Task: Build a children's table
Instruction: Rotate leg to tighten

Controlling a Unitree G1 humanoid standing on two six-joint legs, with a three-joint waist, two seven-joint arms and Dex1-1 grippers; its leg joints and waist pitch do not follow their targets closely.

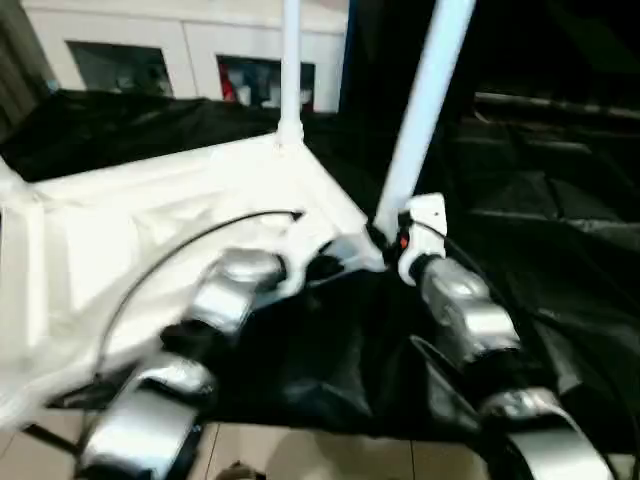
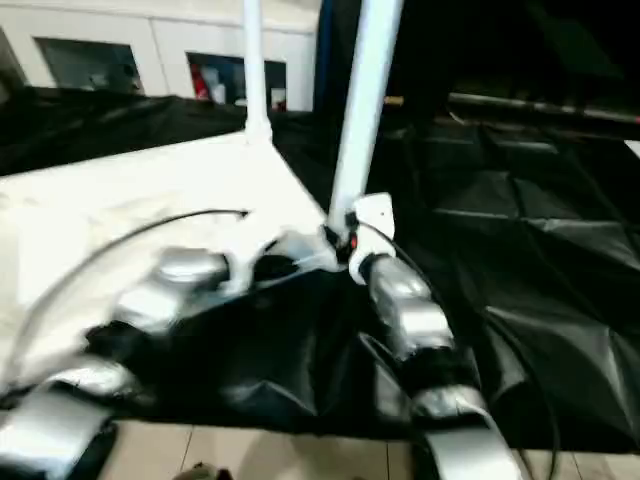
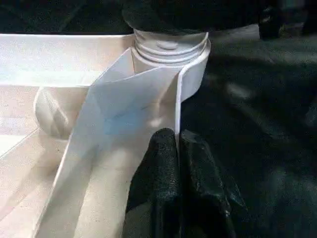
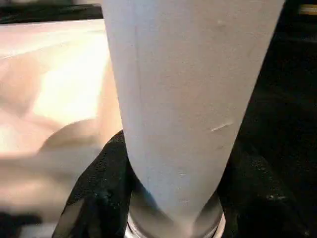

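Note:
The white table top (image 1: pixel 120 230) lies upside down on a black cloth, ribbed underside up. One white leg (image 1: pixel 290 60) stands upright in the far corner socket. A second leg (image 1: pixel 425 100) rises, slightly tilted, from the near right corner socket (image 3: pixel 168 49). My right gripper (image 1: pixel 385 240) is shut on this leg just above its base, black fingers (image 4: pixel 99 198) on either side of the tube (image 4: pixel 188 99). My left gripper (image 3: pixel 177 136) is shut on the thin rim wall (image 3: pixel 148 89) of the table top, close to that same socket.
A black cloth (image 1: pixel 540 220) covers the work surface to the right and behind. A white cabinet (image 1: pixel 180 50) with glass fronts stands at the back. Pale floor tiles (image 1: pixel 330 455) show at the near edge. A black cable (image 1: pixel 180 250) arcs over the table top.

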